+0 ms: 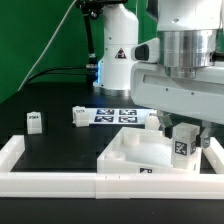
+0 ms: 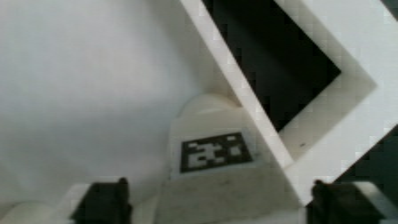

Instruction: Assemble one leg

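We see the pincer (image 1: 183, 141) lowered over the large white square tray (image 1: 140, 158), which lies at the near edge of the bench (image 1: 60, 135), toward the exterior view's right. Its fingers (image 2: 111, 197) are opening around a small white leg (image 1: 182, 146), upright with its black-and-white tag facing outward. In the wrist view, the leg (image 2: 217, 150) stands between the two dark fingertips, against the tray's raised rim (image 2: 231, 70). Three more legs (image 1: 34, 122) (image 1: 77, 117) stand apart on the dark bench, farther back. The marker board (image 1: 112, 114) lies flat behind the tray. A white fence (image 1: 48, 181) borders the near edge.
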Robot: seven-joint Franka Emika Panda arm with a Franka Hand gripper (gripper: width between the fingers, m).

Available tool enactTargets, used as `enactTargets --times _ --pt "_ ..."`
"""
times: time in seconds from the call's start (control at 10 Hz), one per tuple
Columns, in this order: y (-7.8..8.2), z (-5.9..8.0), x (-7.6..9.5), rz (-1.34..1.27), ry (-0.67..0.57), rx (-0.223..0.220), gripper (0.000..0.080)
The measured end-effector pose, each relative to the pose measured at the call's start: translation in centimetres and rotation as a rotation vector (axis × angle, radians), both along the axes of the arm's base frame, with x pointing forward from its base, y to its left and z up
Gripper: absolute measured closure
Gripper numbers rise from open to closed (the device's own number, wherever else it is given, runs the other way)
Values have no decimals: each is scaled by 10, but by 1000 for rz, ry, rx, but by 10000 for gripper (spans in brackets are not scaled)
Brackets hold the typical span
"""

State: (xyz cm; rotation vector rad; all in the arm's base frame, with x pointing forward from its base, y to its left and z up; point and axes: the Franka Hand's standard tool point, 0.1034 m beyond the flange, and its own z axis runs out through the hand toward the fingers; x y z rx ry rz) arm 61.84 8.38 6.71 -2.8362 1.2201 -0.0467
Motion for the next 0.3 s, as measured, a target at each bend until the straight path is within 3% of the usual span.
enactTargets --times 0.1,0.2,0.3 --pt "0 0 0 0 0 0 237" --pt "0 0 0 0 0 0 168" --pt "0 0 0 0 0 0 155"
